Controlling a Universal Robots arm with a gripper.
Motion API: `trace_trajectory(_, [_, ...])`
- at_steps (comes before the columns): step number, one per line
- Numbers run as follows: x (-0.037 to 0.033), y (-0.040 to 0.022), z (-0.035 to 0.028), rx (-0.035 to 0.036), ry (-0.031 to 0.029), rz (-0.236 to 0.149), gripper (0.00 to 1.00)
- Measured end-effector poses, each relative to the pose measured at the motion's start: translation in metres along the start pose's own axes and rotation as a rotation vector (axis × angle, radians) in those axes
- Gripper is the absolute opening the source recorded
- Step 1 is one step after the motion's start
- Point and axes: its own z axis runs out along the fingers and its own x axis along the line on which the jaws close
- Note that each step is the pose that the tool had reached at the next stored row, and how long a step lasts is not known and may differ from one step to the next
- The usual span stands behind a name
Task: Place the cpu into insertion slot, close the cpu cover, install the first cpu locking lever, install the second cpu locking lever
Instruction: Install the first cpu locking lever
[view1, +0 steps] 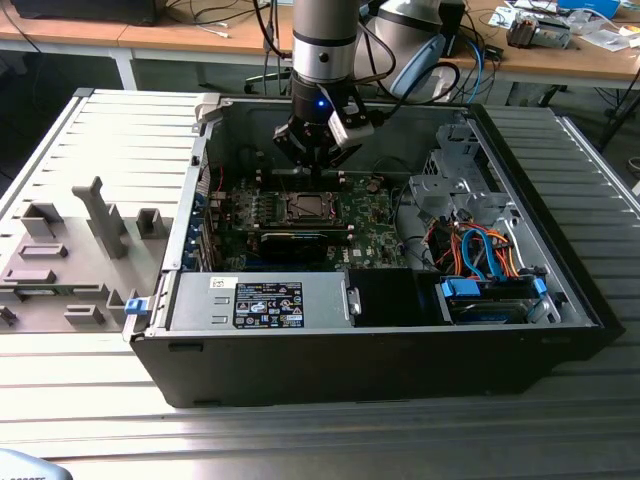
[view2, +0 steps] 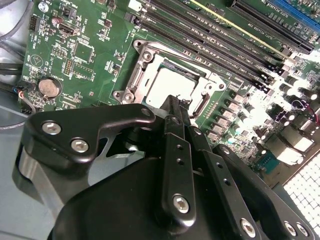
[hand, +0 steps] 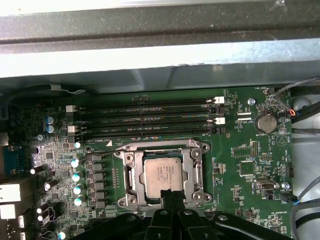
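The cpu (hand: 162, 172) (view2: 169, 85), a pale silver square chip, lies flat in the insertion slot (view1: 308, 208) on the green board inside the open computer case. The cpu cover (hand: 131, 175) (view2: 134, 82), a silver frame with a square window, lies down around the chip. A thin wire lever (hand: 100, 156) juts out sideways from one socket corner. My gripper (view1: 314, 170) (view2: 173, 102) (hand: 172, 193) hangs just above the socket's edge, fingers together, with nothing between them.
Long black memory slots (hand: 145, 117) run beside the socket, with a coin battery (hand: 265, 122) further off. A black card (view1: 300, 240), the power supply (view1: 265, 300) and a drive cage with blue and orange cables (view1: 480, 250) crowd the case. Grey fixtures (view1: 100, 215) stand at the exterior view's left.
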Motion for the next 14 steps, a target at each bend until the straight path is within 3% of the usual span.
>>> trace_trajectory(9, [0.0001,-0.0001,-0.0001,-0.0020,-0.0004,-0.010,0.11])
trace_trajectory(14, [0.0000,0.0000,0.0000,-0.0257,0.0003,-0.020,0.11])
